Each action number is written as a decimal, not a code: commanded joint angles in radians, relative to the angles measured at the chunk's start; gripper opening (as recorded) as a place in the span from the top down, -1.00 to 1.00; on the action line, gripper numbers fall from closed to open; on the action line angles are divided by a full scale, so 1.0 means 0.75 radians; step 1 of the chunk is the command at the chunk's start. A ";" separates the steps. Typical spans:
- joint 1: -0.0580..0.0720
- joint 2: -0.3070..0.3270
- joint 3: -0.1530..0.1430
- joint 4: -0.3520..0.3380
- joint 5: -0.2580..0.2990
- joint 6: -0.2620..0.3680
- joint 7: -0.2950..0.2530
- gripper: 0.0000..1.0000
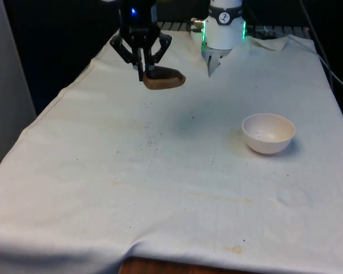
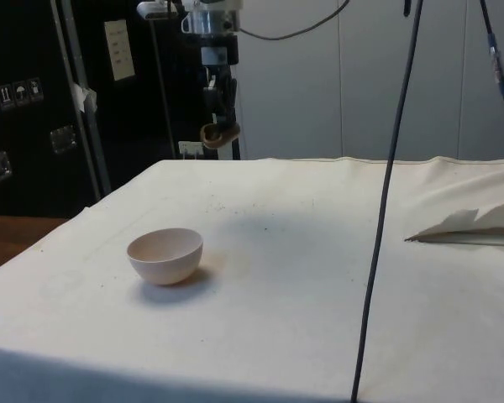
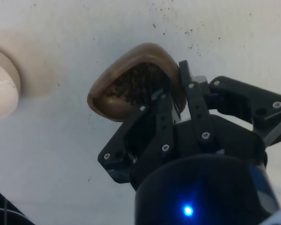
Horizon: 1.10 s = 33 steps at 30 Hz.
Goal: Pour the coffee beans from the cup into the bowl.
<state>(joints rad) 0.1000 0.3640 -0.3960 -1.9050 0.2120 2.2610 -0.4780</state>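
While the gripper (image 1: 142, 73) hangs above the cloth toward the front view's left, its two fingers (image 3: 165, 119) are pinched on the rim of a brown cup (image 1: 164, 79), one finger inside the rim and one outside. The cup is lifted clear of the table, with its body sticking out from the fingers toward the front view's right. In the wrist view the cup (image 3: 133, 82) is squeezed out of round and dark coffee beans (image 3: 138, 84) lie inside it. In the side view the cup (image 2: 219, 133) hangs at the fingertips, well above the cloth.

Below and slightly nearer the camera than the gripper, dark specks (image 1: 151, 140) dot the white cloth (image 1: 103, 194).

Well apart from the gripper, toward the front view's right and nearer the camera, a pale bowl (image 1: 268, 132) stands upright on the cloth; its inside shows no beans.
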 commanded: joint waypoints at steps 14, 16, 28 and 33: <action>0.012 -0.023 0.072 -0.024 -0.039 0.015 0.131 0.99; 0.012 -0.024 0.083 -0.025 -0.041 0.015 0.145 0.99; 0.012 -0.036 0.141 -0.036 -0.097 0.015 0.247 0.99; 0.013 -0.043 0.159 -0.043 -0.123 0.015 0.279 0.99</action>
<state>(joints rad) 0.1000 0.3390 -0.2700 -1.9270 0.1310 2.2610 -0.2820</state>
